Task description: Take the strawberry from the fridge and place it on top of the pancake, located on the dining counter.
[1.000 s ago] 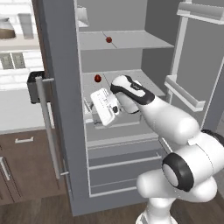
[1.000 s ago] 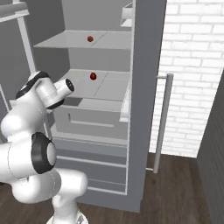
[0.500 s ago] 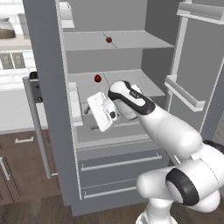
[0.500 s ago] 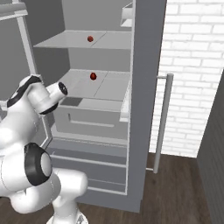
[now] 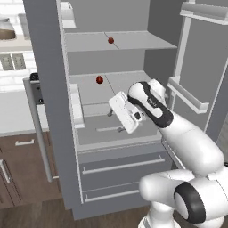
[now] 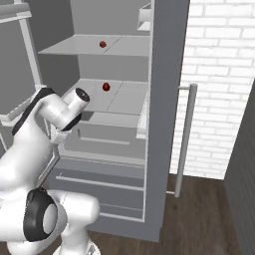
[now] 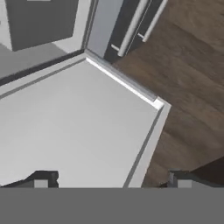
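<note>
The grey fridge (image 5: 49, 89) stands with both doors open. A small red fruit (image 5: 99, 79) lies on the middle shelf, also seen as the red fruit (image 6: 105, 87). A second, smaller red fruit (image 5: 110, 40) sits on the upper shelf (image 6: 94, 47). I cannot tell which one is the strawberry. My gripper (image 5: 114, 121) is open and empty, below and right of the middle-shelf fruit, over the lower shelf. In the hand view the gripper (image 7: 111, 180) faces the pale grey inner panel of an open fridge door. The pancake and the dining counter are out of view.
The left door (image 5: 44, 67) carries a long bar handle (image 5: 38, 129) and inner bins (image 5: 76, 107). The right door's bins (image 5: 187, 95) stick out beside my arm. Two wide drawers (image 5: 120, 167) sit below. A white brick wall (image 6: 219, 74) lies to the right, brown cabinets (image 5: 13, 169) to the left.
The left fridge door has swung wider, showing its inner bins. My hand has shifted slightly right in front of the lower shelf, still open.
</note>
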